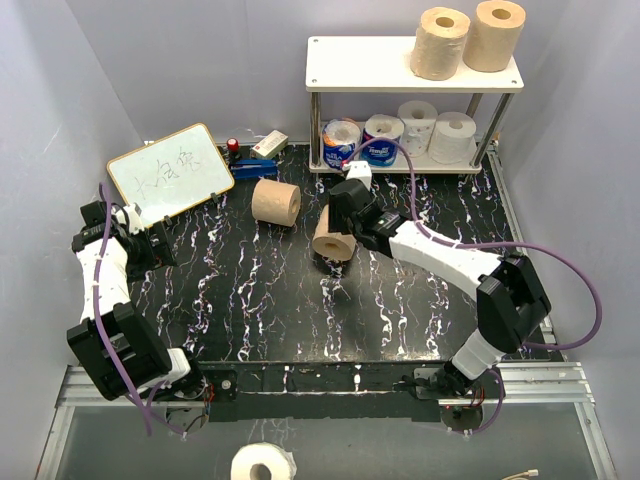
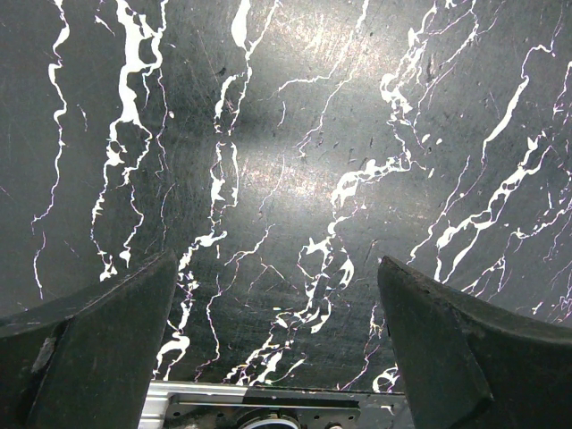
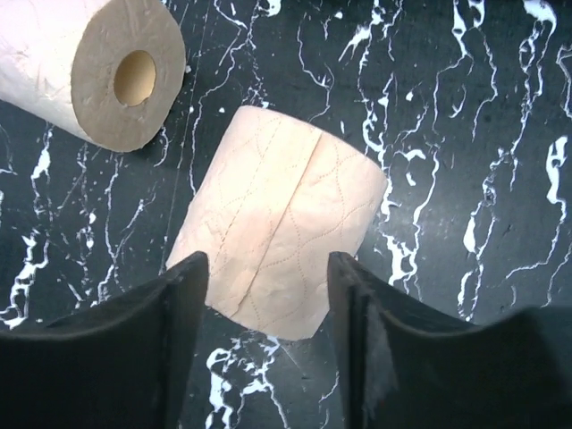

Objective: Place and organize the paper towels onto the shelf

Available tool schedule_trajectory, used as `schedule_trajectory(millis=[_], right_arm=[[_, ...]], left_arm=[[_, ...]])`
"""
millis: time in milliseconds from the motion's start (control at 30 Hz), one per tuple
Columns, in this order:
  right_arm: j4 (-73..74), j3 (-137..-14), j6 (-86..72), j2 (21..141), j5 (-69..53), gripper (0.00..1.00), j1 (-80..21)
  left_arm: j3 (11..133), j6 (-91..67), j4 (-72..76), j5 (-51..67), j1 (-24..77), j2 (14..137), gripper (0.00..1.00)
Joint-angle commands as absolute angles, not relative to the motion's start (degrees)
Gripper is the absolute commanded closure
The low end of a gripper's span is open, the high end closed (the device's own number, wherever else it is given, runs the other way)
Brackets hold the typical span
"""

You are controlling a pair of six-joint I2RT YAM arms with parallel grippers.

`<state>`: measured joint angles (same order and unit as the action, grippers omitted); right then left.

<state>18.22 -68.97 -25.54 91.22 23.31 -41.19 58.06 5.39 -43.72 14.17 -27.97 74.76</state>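
Note:
Two tan paper towels stand on the shelf's (image 1: 360, 62) cream top board (image 1: 440, 42) (image 1: 494, 34). On its lower board are two blue-and-white wrapped rolls (image 1: 342, 140) (image 1: 381, 138) and two white rolls (image 1: 417, 122) (image 1: 453, 136). Two more tan rolls lie on their sides on the black marbled table (image 1: 275, 202) (image 1: 333, 243). My right gripper (image 1: 338, 222) (image 3: 268, 268) hangs open over the nearer one (image 3: 277, 232), fingertips either side of its near end. The other tan roll (image 3: 98, 63) lies just beyond. My left gripper (image 1: 160, 245) (image 2: 277, 264) is wide open over bare table.
A wood-framed whiteboard (image 1: 170, 170) leans at the back left. A blue tool (image 1: 255, 168), a red item (image 1: 233, 147) and a small white box (image 1: 268, 145) sit beside it. A white roll (image 1: 263, 463) lies below the table's front rail (image 1: 330, 380).

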Motion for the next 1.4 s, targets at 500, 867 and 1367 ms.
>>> schedule_trajectory(millis=[500,867,1367], right_arm=[[29.63,-68.23,-5.45,87.39,50.93,0.03,-58.60],[14.99,-62.62,5.88,92.76,56.59,0.02,-58.89],[8.36,-64.73,6.38,102.93,57.60,0.05,-58.20]], left_arm=[[57.94,6.24,-44.38,15.56,-28.21,73.76,0.07],[57.92,6.29,-44.38,15.56,-28.21,73.31,0.07],[57.92,6.29,-44.38,15.49,-28.21,73.04,0.07]])
